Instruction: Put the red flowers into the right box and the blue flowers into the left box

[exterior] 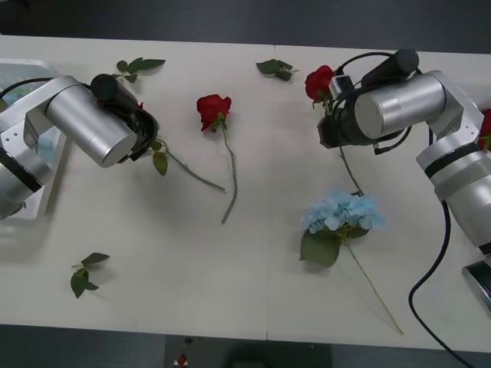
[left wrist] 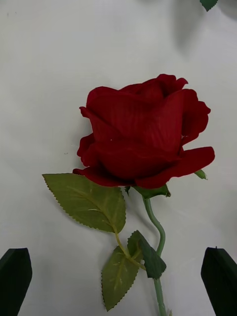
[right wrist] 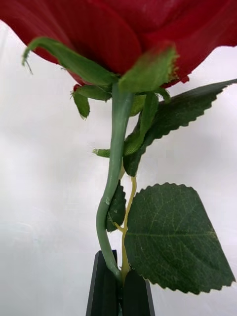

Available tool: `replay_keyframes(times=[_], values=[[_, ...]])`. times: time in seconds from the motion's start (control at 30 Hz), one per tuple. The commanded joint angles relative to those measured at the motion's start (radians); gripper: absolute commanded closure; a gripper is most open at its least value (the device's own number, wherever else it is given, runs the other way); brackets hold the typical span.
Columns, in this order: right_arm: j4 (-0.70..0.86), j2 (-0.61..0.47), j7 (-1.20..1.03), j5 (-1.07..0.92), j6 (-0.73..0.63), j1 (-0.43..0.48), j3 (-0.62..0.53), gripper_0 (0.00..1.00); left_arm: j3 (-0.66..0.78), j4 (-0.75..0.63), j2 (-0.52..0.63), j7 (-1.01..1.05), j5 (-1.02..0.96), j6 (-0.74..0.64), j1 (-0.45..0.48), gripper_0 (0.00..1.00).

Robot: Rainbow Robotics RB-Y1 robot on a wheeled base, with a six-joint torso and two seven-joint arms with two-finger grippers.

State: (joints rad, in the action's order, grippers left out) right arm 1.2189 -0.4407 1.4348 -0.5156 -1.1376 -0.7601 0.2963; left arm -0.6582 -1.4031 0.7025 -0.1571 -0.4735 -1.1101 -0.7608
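Note:
My right gripper (right wrist: 120,276) is shut on the green stem of a red flower (right wrist: 123,29), just below its leaves. In the front view this rose (exterior: 318,80) is at the right gripper (exterior: 331,98), back right on the table. My left gripper (left wrist: 117,254) stands open above another red flower (left wrist: 145,136), whose stem (exterior: 192,172) trails out from under the left arm. A third red flower (exterior: 213,110) lies in the middle. One blue flower (exterior: 341,212) lies front right. The left box (exterior: 23,69) is at the far left. A sliver of the right box (exterior: 483,100) shows at the right edge.
Loose green leaf sprigs lie at the back left (exterior: 138,67), back middle (exterior: 276,69) and front left (exterior: 86,272). Something pale blue shows inside the left box behind the left arm. A bit of red (exterior: 485,129) shows at the right edge. A black cable (exterior: 430,276) hangs from the right arm.

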Motion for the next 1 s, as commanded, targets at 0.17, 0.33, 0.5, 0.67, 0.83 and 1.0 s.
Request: replay_keyframes(times=[0.17, 0.33, 0.5, 0.67, 0.83, 1.0], values=[[0.16, -0.061, -0.022, 0.011, -0.159, -0.039, -0.117, 1.0, -0.032, 0.102, -0.046, -0.007, 0.087, 0.064, -0.063, 0.0], [0.209, -0.089, -0.011, 0.009, -0.241, -0.038, -0.2, 1.0, -0.066, 0.19, -0.077, -0.009, 0.151, 0.136, -0.081, 0.0], [0.24, -0.116, 0.006, 0.009, -0.323, -0.038, -0.304, 1.0, -0.066, 0.214, -0.1, -0.018, 0.194, 0.17, -0.083, 0.0], [0.244, -0.148, 0.026, 0.014, -0.381, -0.036, -0.401, 1.0, -0.081, 0.214, -0.11, -0.029, 0.208, 0.174, -0.081, 0.0], [0.244, -0.184, 0.039, 0.034, -0.429, -0.036, -0.48, 1.0, -0.118, 0.214, -0.116, -0.032, 0.243, 0.176, -0.081, 0.0], [0.244, -0.201, 0.059, 0.045, -0.488, -0.036, -0.585, 1.0, -0.135, 0.214, -0.121, -0.041, 0.256, 0.176, -0.081, 0.0]])
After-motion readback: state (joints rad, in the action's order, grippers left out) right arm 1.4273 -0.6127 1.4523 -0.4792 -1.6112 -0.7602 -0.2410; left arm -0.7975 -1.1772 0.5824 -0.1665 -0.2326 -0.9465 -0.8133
